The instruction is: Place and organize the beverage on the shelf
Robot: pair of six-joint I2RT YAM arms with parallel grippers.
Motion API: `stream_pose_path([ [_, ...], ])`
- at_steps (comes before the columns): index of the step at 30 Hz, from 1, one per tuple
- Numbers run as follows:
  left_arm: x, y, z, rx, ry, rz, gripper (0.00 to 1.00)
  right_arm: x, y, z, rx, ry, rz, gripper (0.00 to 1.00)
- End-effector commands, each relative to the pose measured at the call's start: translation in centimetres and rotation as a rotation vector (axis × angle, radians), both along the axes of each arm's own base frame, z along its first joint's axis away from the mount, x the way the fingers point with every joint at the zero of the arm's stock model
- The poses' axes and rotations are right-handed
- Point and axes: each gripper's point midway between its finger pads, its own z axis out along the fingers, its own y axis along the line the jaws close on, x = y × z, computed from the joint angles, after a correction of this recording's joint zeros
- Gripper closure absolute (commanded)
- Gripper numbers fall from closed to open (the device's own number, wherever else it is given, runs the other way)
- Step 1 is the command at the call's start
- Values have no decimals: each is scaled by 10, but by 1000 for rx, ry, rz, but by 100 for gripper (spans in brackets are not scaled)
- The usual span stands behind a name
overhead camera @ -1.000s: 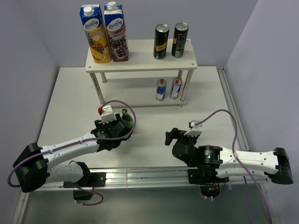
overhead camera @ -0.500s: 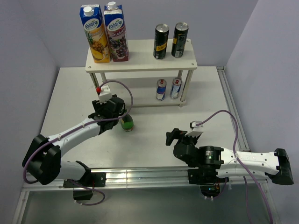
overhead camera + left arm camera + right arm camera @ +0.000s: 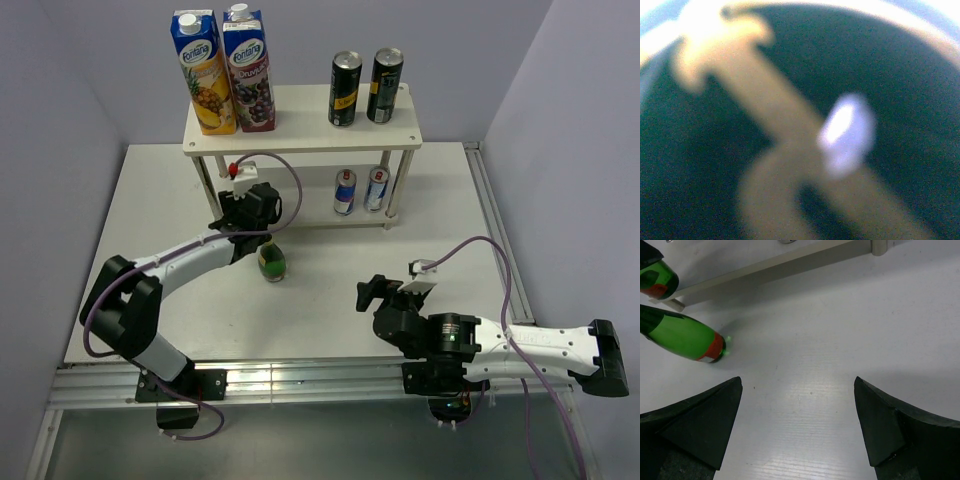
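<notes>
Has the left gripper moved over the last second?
Yes. The left gripper has moved farther out, toward the shelf, and now sits near its front left leg.

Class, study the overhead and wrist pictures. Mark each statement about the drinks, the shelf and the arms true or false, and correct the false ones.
1. Two dark cans stand on the top board of the shelf. True.
2. The silver-blue cans stand on the table, outside the shelf. False: they stand on its lower board, at the right end.
3. The right fingers are spread apart with nothing between them. True.
4. Both juice cartons lie flat on the table. False: they stand upright on the top board, at the left end.
5. A green bottle stands on the table in front of the shelf. True.
</notes>
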Motion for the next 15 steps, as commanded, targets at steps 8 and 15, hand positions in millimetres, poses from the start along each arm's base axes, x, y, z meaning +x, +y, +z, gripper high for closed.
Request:
stream_pose_path([
  [8,57,-2,63,-86,-224,73,100,3,-6,4,20,-32,-40,0],
  [15,68,16,54,-99,-222,114,100,3,-6,3,17,-31,-42,0],
])
